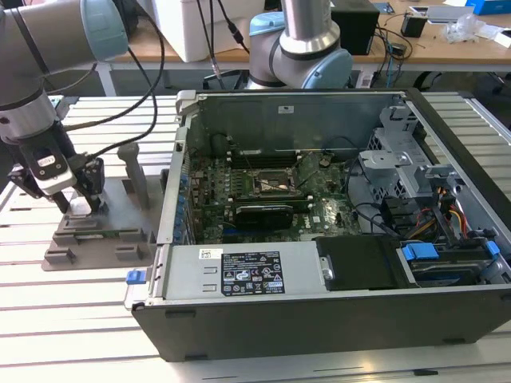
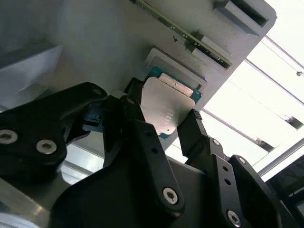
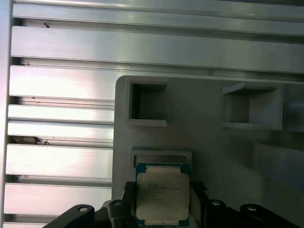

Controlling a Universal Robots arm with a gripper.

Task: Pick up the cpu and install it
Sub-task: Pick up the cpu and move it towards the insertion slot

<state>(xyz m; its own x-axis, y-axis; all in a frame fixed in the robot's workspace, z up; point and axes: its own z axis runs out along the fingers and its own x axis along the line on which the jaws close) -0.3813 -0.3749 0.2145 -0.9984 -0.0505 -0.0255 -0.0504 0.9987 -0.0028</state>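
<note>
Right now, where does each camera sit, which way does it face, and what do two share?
Exterior view: off the arm, raised, looking down into the open computer case; arm and gripper over the grey tray at the exterior view's left.
First wrist view: on the wrist, looking down past the gripper at the cpu and grey tray.
Second wrist view: on the wrist, obliquely across the gripper to the cpu.
Both wrist views share the gripper shut on the cpu.

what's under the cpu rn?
The raised square pocket of the grey tray lies under the cpu. The pocket floor beneath is covered, so contact can't be judged.
</note>
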